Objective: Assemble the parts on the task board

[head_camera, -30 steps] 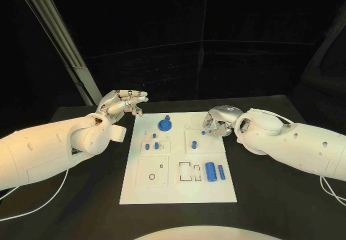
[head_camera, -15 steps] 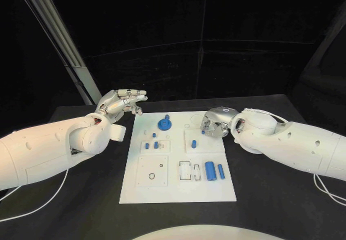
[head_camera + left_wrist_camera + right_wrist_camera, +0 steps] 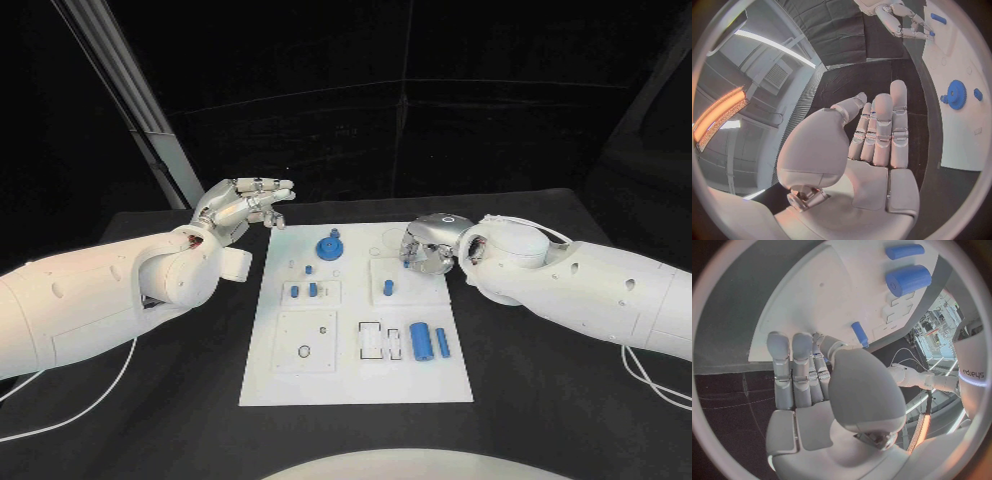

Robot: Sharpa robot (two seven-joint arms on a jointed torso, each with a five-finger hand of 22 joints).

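The white task board [image 3: 361,375] lies in the middle of the table. On it are a blue gear [image 3: 330,247], small blue pegs [image 3: 294,292] [image 3: 387,289], a thick blue cylinder [image 3: 420,341] and a thin blue pin [image 3: 443,345]. My left hand [image 3: 245,208] hovers off the board's far left corner, fingers straight and side by side, holding nothing; its wrist view shows the gear [image 3: 956,94] beyond the fingers [image 3: 879,130]. My right hand [image 3: 430,245] hangs over the board's far right part, empty, fingertips [image 3: 795,347] close to a small peg [image 3: 859,334], not touching it.
Black table [image 3: 562,400] surrounds the board. A metal post [image 3: 137,110] rises behind the left arm. Both forearms lie along the board's left and right sides. The board's near half carries empty cut-outs [image 3: 306,352].
My right hand has edged slightly left over the board's far right part. The left hand has barely moved. No part has shifted.
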